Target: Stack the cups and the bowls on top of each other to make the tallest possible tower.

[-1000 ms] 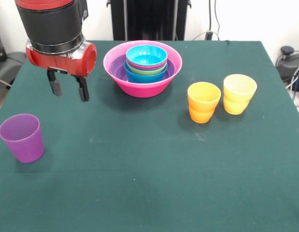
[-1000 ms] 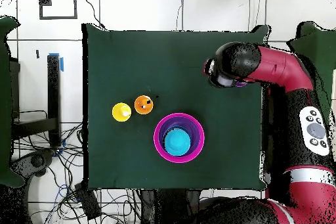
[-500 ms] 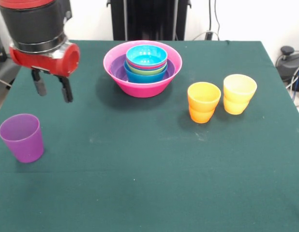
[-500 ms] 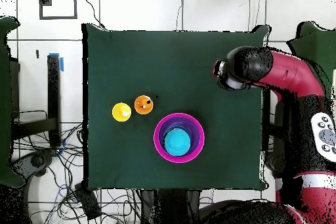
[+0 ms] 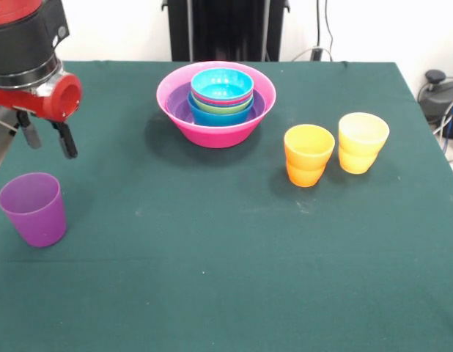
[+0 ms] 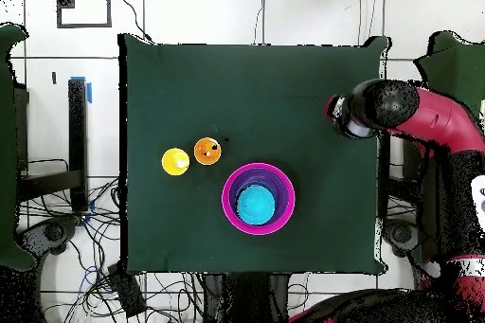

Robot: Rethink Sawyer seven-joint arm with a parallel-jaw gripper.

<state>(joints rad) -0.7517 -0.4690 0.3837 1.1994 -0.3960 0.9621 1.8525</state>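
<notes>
Currently the red and black arm (image 5: 25, 51) enters the front view at the upper left corner, with its black cylindrical wrist and red collar angled downward. The hand (image 5: 48, 138) hangs below the collar, above the dark green cloth-covered surface (image 5: 226, 257), near that surface's left edge. Its two black fingers (image 5: 66, 141) point down and stand apart, with a clear gap between them, and nothing is held between them. The fingertips are clear of the surface. In the overhead view the wrist of the arm (image 6: 365, 116) sits over the right edge of the surface, and the fingers are hidden beneath it.

The translucent purple tapered plastic tumbler (image 5: 34, 208) stands upright, mouth up, on the surface just below and slightly left of the hand in the front view, apart from the fingers.

The tower (image 5: 216, 101) stands upright toward the far middle of the surface. Its base is the wide hot-pink plastic bowl (image 5: 212, 132). A purple bowl (image 5: 181, 108) is nested inside it, then a blue bowl (image 5: 212, 115), a lime green bowl (image 5: 215, 105), a thin red-pink rim and a cyan bowl (image 5: 222, 84) on top. All are mouth up.

The orange stepped plastic tumbler (image 5: 308, 155) and the yellow stepped plastic tumbler (image 5: 362, 142) stand upright just beside each other, to the right of the tower and well apart from the hand.
</notes>
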